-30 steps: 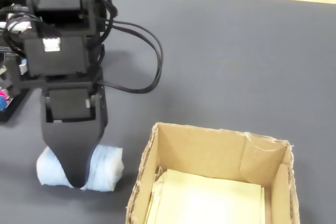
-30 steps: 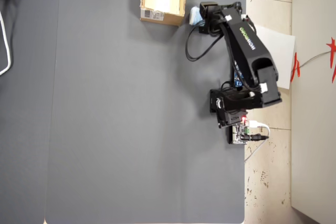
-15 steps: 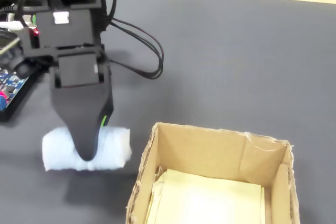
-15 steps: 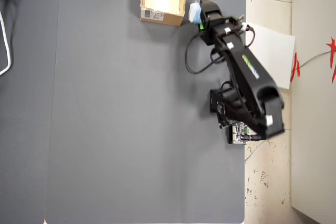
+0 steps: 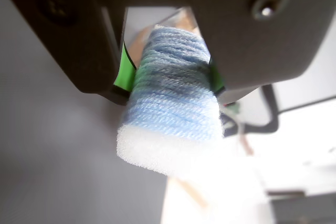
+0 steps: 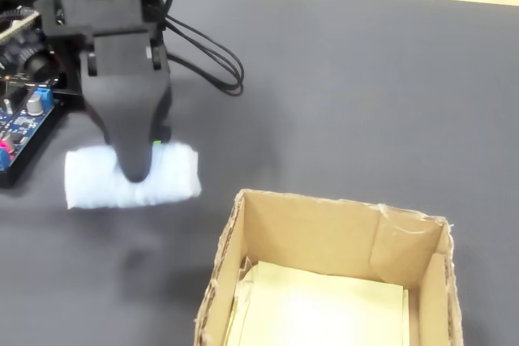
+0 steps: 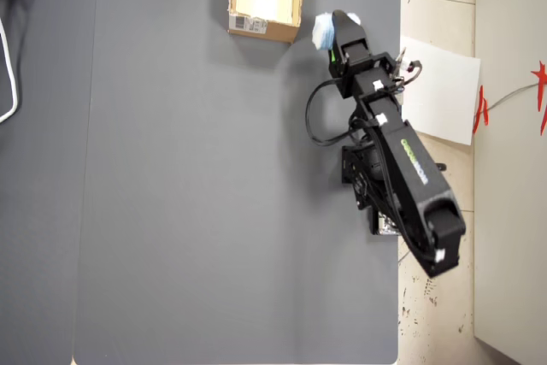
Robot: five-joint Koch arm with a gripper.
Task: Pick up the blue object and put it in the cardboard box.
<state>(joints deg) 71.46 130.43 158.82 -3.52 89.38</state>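
Note:
My gripper (image 5: 170, 80) is shut on the blue object (image 5: 170, 114), a pale blue yarn-wrapped lump with a white foam end. Green pads press its two sides. In the fixed view the gripper (image 6: 135, 169) holds the blue object (image 6: 177, 173) across its middle, and both ends stick out sideways. It hangs just above the grey mat, with a faint shadow below it. The cardboard box (image 6: 324, 228) stands open to the right of it, a short gap away. In the overhead view the blue object (image 7: 322, 32) sits right of the cardboard box (image 7: 278, 31), at the gripper (image 7: 335, 25) tip.
A blue circuit board (image 6: 20, 119) lies at the left edge of the fixed view, and black cables (image 6: 212, 58) loop behind the arm. In the overhead view, the arm's base (image 7: 376, 177) stands at the mat's right edge beside a white sheet (image 7: 440, 87).

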